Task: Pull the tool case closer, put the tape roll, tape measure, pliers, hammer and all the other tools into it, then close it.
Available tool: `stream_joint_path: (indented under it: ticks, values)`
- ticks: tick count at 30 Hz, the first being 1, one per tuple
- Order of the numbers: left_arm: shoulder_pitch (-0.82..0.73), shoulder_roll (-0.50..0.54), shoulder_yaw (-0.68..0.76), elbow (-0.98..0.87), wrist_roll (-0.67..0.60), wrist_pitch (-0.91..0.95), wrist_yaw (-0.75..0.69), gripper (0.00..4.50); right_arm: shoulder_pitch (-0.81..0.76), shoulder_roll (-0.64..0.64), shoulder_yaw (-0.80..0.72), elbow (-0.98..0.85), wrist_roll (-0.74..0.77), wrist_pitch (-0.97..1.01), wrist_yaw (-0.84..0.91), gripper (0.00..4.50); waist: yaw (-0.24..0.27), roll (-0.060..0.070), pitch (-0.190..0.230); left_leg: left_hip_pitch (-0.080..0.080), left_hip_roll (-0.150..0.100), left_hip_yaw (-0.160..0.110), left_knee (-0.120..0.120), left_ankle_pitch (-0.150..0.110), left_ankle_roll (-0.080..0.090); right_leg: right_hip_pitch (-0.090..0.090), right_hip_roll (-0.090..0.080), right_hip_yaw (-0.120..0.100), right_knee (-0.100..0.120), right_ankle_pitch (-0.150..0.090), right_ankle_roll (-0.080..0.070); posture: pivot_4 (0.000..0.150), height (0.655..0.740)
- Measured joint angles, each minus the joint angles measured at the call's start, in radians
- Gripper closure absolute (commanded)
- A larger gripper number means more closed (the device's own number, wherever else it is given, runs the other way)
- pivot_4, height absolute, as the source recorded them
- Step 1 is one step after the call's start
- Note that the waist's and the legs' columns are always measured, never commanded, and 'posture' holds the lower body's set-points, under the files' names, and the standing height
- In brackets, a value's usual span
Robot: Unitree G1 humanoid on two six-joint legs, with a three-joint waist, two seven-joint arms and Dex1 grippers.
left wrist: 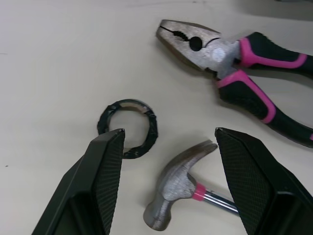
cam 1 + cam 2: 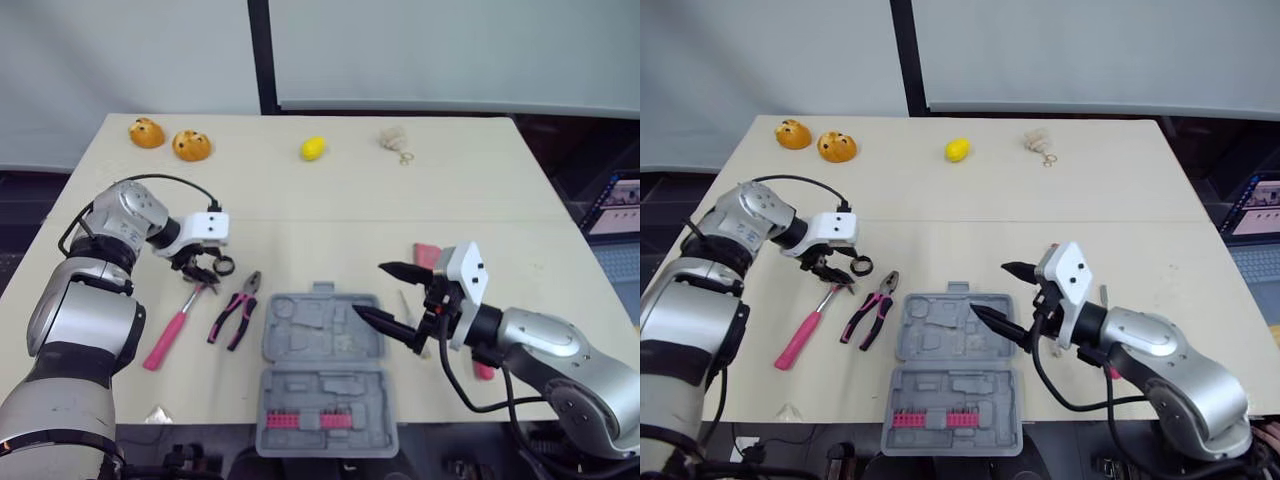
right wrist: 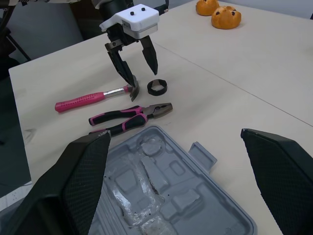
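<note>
Fingers (image 1: 105,166) of left gripper (image 1: 168,134) stand wide apart and empty, straddling tape roll (image 1: 150,128) and head of hammer (image 2: 178,322). Pliers (image 2: 236,312) lie just beside. Right gripper (image 2: 370,290), open wider and empty, hovers over open tool case (image 2: 322,375) at near table edge. None of these three tools is packed; loading and closing remain.

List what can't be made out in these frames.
Pink object beyond the right gripper: partly covered by it, head views.
Red item under the right arm: mostly hidden, head views.
Beige thing near the table's far edge: too small to identify.
Hammer handle: cut off by the left wrist view's edge.
</note>
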Motion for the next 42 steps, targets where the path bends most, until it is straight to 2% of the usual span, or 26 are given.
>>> stream_joint_path:
  ticks: [25, 26, 28, 31, 32, 37, 42]
  values:
    - [0.047, -0.087, 0.005, 0.030, 0.052, 0.024, 0.172, 1.30, 0.021, 0.001, -0.022, -0.028, 0.011, 0.001, -0.022, 0.00, 0.020, 0.000, 0.000, -0.002, 0.000, 0.001, 0.006, 0.000, 0.000, 0.000, 0.000, -0.001, 0.003, 0.000, 0.000, 0.150, 0.7400]
    - [0.047, -0.087, 0.005, 0.032, 0.054, 0.021, 0.175, 1.84, 0.023, 0.000, -0.028, -0.031, 0.011, 0.001, -0.022, 0.00, 0.020, 0.000, 0.000, -0.002, 0.000, 0.001, 0.006, 0.000, 0.000, 0.000, 0.000, -0.001, 0.003, 0.000, 0.000, 0.150, 0.7400]
    - [0.047, -0.088, 0.006, 0.034, 0.054, 0.016, 0.176, 2.58, 0.024, -0.001, -0.034, -0.031, 0.011, 0.001, -0.022, 0.00, 0.019, 0.000, 0.000, -0.002, 0.000, 0.001, 0.007, 0.000, 0.000, 0.000, 0.000, -0.001, 0.004, 0.000, 0.000, 0.150, 0.7400]
    - [0.046, -0.088, 0.009, 0.037, 0.054, 0.017, 0.178, 4.13, 0.026, -0.001, -0.035, -0.031, 0.011, 0.001, -0.022, 0.00, 0.019, 0.000, 0.000, -0.002, -0.001, 0.001, 0.007, 0.000, 0.000, 0.000, 0.000, -0.001, 0.004, 0.000, 0.000, 0.150, 0.7400]
    - [0.046, -0.088, 0.011, 0.038, 0.054, 0.018, 0.178, 4.47, 0.027, -0.001, -0.034, -0.031, 0.011, 0.001, -0.022, 0.00, 0.020, 0.000, 0.000, -0.002, -0.001, 0.001, 0.007, 0.000, 0.000, 0.000, 0.000, -0.001, 0.004, 0.000, 0.000, 0.150, 0.7400]
    - [0.036, -0.086, 0.037, 0.039, 0.047, 0.039, 0.152, 4.47, 0.031, -0.001, -0.034, -0.032, 0.010, 0.001, -0.022, 0.00, 0.020, 0.000, 0.000, -0.002, -0.001, 0.001, 0.008, 0.000, 0.000, 0.000, 0.000, -0.001, 0.004, 0.000, 0.000, 0.150, 0.7400]
    - [-0.018, -0.073, 0.095, 0.039, -0.002, 0.109, 0.036, 4.47, 0.047, -0.001, -0.034, -0.032, 0.010, 0.001, -0.022, 0.00, 0.019, 0.000, 0.000, -0.003, -0.002, 0.004, 0.009, 0.000, 0.000, 0.000, 0.000, -0.003, 0.004, 0.000, 0.000, 0.150, 0.7400]
